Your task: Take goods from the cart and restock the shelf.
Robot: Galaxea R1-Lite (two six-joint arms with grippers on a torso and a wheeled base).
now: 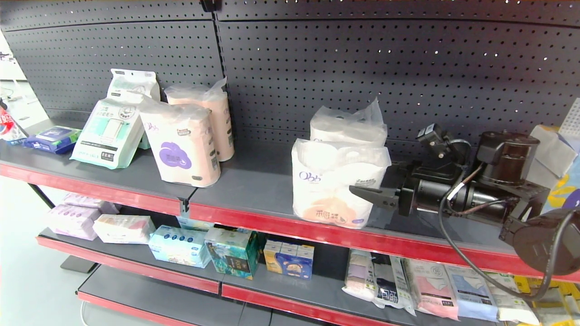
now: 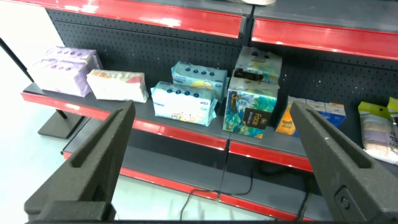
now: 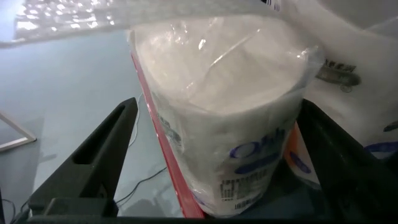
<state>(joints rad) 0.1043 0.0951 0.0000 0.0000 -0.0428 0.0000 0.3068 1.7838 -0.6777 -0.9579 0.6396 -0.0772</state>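
Shelf: dark grey metal shelf with red front strips and a perforated back panel, goods on several boards.

Top board, near the front edge: the white plastic-wrapped pack of paper rolls stood upright. A second white pack stood directly behind it; whether the two touched I could not tell.

My right tool was at the front pack. Its jaws were spread wide, one finger on either side, the pack between them. I could not tell whether the pads pressed the wrap.

Same board, farther to my left: a lilac-printed wrapped roll pack stood upright, with a peach roll pack behind it. Beside these a green-and-white pouch leaned back against another pouch. A flat blue wipes packet lay near the far left end.

My left tool hung low, facing the second board, jaws wide apart and holding nothing.

On that board ahead of it: pale blue tissue boxes, a teal patterned box upright just beside them, and a lilac wrapped bundle at the end.
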